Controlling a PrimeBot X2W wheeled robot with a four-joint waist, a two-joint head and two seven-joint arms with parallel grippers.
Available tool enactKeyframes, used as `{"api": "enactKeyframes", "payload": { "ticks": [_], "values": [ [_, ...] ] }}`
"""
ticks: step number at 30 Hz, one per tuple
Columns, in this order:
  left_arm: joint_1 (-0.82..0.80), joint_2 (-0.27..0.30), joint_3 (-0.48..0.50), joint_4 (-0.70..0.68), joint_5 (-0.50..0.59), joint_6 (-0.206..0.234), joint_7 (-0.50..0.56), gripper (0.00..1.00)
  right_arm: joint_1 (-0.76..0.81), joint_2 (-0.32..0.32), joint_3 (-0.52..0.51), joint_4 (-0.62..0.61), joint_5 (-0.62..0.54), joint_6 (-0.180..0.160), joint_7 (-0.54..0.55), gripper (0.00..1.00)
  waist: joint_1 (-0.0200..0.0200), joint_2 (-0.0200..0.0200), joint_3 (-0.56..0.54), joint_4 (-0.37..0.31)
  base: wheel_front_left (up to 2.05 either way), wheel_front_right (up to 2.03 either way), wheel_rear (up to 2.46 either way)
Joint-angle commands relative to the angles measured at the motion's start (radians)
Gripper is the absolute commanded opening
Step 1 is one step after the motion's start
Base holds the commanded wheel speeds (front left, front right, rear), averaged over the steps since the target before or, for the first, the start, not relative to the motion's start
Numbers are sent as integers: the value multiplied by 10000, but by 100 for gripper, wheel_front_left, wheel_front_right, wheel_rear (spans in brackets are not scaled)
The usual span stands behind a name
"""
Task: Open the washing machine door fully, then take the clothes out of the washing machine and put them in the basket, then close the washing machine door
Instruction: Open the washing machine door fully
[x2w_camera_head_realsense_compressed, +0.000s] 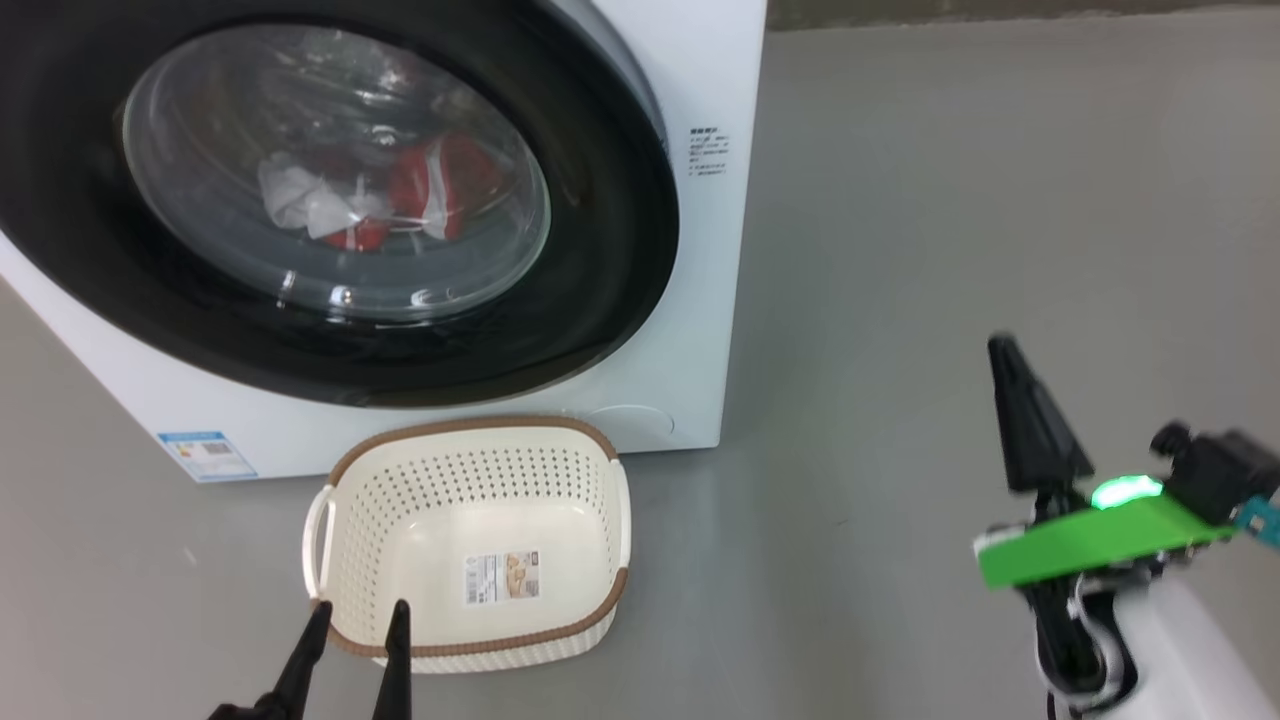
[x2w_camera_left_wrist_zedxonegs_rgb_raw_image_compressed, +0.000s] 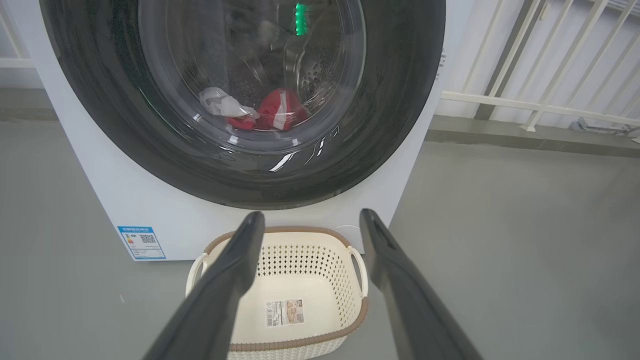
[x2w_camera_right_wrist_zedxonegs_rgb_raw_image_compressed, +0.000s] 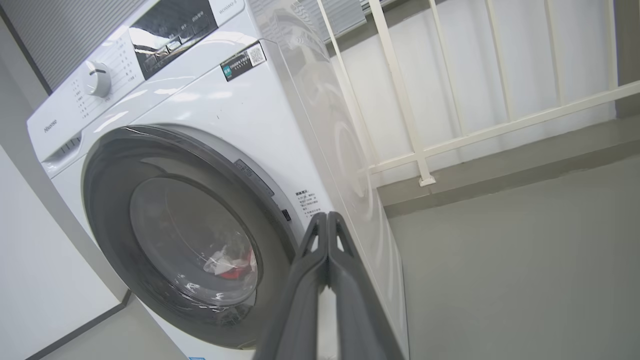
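Two claws: both empty right now, nothing picked up yet.
Left claw (x2w_camera_head_realsense_compressed: 358, 612): fingers spread apart, holding nothing, tips hanging over the near rim of the basket. My guess is it waits there because that's the drop spot for later.
Right claw (x2w_camera_head_realsense_compressed: 1003, 352): fingers pressed flat together into one wedge, gripping nothing. It's off to the right over bare floor, well apart from the washer. In its wrist view the tips point toward the door's right edge, so I reckon this is the one meant to go for the door.
Basket (x2w_camera_head_realsense_compressed: 470, 424): on the floor just in front of the washer, below the door, with nothing in it except the paper label on the bottom. Handy spot, short trip from washer to basket.
Door (x2w_camera_head_realsense_compressed: 610, 250): looks shut, black rim flush against the front as far as I can tell.
Clothes (x2w_camera_head_realsense_compressed: 440, 190): red bundle with some white in it, low in the drum (x2w_camera_left_wrist_zedxonegs_rgb_raw_image_compressed: 320, 75), seen through the door. Reflections make the details hard to read.
Washer (x2w_camera_head_realsense_compressed: 700, 330): white front loader, blue label at its lower left corner, knob (x2w_camera_right_wrist_zedxonegs_rgb_raw_image_compressed: 96, 78) up top.
Floor (x2w_camera_head_realsense_compressed: 950, 200): plain grey, with a white railing (x2w_camera_right_wrist_zedxonegs_rgb_raw_image_compressed: 400, 100) behind and beside the washer.
Progress: step one not done, so basically at the start. The door has to swing fully open before anything else. The basket sits close under it, so that swing is worth watching.
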Motion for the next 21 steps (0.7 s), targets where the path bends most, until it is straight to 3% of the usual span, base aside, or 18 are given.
{"api": "enactKeyframes", "payload": {
  "ticks": [1, 10, 14, 21],
  "values": [
    [-458, 24, 279, -284, -127, -78, -122, 100, -630, -111, 277, -326, 173, 63, -91, 0, 0, 0, 218, 193, 0, 0, 0],
    [-1045, 24, -73, -374, -290, -196, -122, 100, -2661, -568, 792, -147, 1849, 63, -91, 0, 0, 0, 992, 893, 0, 0, 0],
    [-1292, 24, -256, -376, -397, -194, -122, 100, -3501, -972, 1252, 107, 3434, 63, 78, 0, 0, 0, 1358, 1171, 0, 0, 0],
    [-1811, 24, -492, -356, -529, -236, -122, 100, -4969, -1860, 1747, 343, 6263, 63, 1398, 0, 0, 0, 2041, 1580, 0, 0, 0]
  ]
}}
